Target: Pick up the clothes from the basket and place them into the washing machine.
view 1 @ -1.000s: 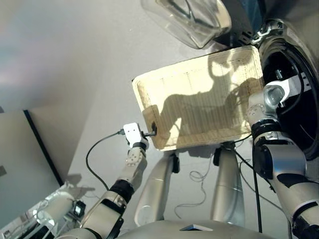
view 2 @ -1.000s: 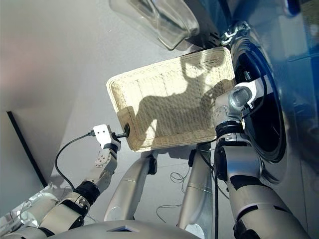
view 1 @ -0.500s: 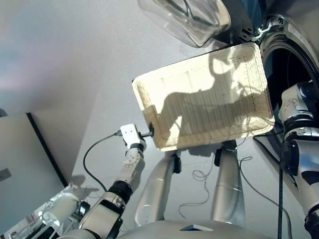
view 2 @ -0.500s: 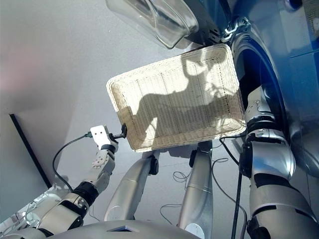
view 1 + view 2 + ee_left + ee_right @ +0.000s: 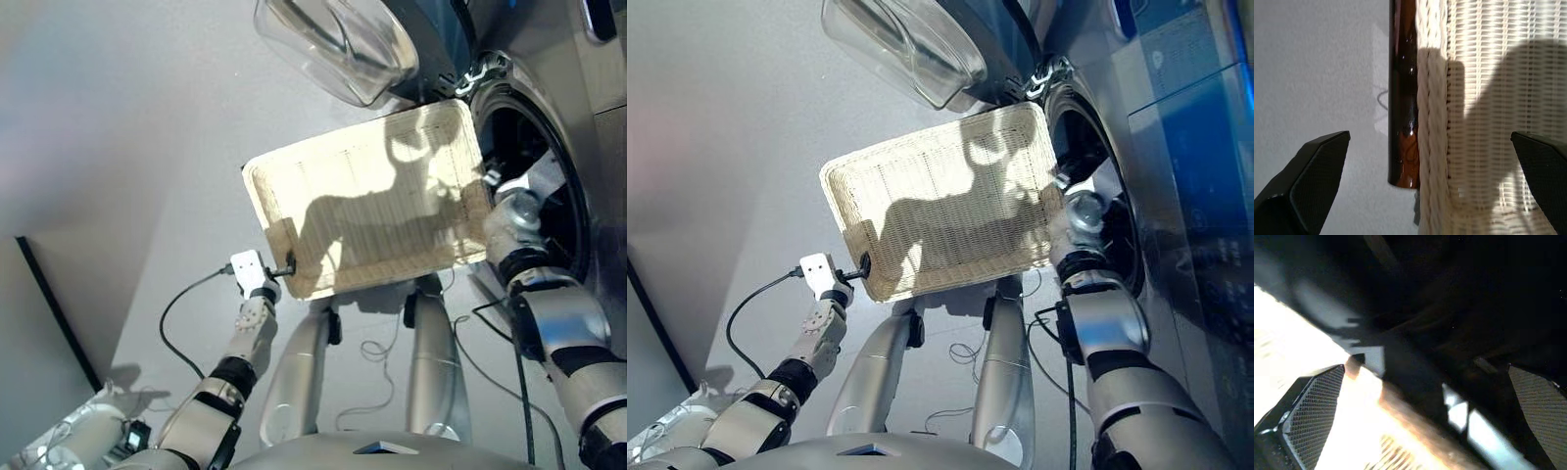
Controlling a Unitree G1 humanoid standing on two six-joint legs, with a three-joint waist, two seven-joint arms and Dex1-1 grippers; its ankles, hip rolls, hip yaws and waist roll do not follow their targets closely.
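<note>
Since a moment ago, the right gripper (image 5: 1065, 179) has swung back to the washing machine (image 5: 534, 166) porthole, fingers spread. Empty-looking, the basket (image 5: 367, 211) seems light and stiff; no clothes show. Left gripper (image 5: 1415, 196) straddles its rim, spread.

Basket and washing machine, door open.
Cream woven basket (image 5: 362, 211) lies flat, bare inside, one short end against the washing machine (image 5: 578, 117) porthole rim. Clear glass door (image 5: 338, 44) swung wide; drum interior dark, no clothes discernible.
</note>
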